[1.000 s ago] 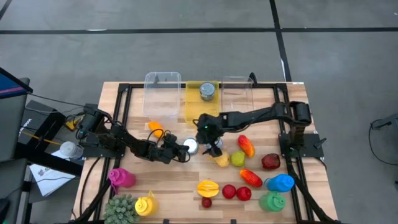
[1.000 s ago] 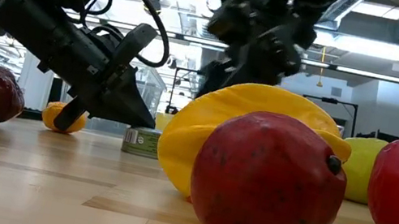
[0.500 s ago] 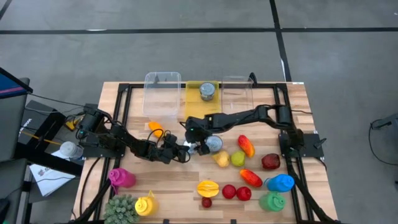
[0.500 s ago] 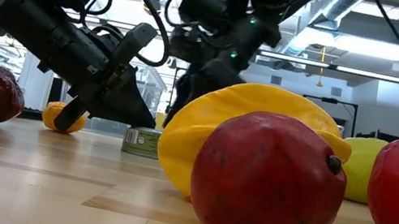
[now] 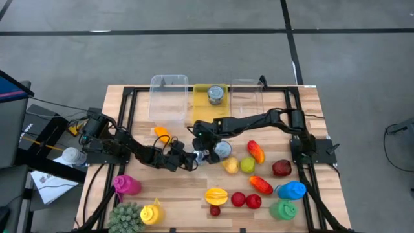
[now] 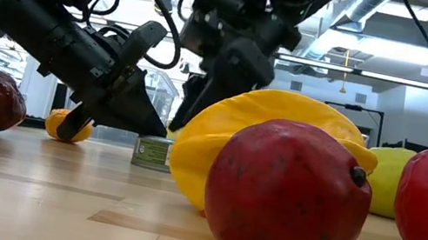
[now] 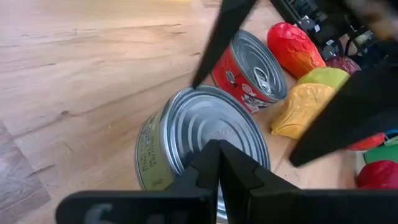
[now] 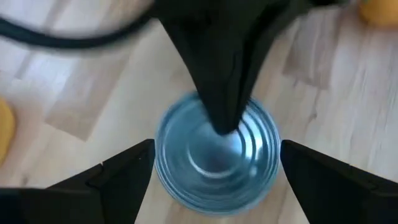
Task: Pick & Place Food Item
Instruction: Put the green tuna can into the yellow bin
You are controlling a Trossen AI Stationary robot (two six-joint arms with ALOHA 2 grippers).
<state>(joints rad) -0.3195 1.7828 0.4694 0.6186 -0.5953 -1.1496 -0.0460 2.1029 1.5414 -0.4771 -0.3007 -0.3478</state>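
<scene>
While three cans are counted, the right gripper is held wide around one green-labelled can. The left gripper is kept shut above it. Another can is seen near the table's far edge.

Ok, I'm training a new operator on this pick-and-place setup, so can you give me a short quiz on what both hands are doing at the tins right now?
1. True or false: the right hand is shut.
2. The shut left hand has its tip over:
A. the lid of the silver-lidded, green-labelled tin can
B. a yellow plastic fruit
C. a blue plastic bottle
3. Fill in: the neighbouring tin can beside it has a ___ label.

Key: 1 false, it is open and straddles the same tin; 2 A; 3 red.
</scene>
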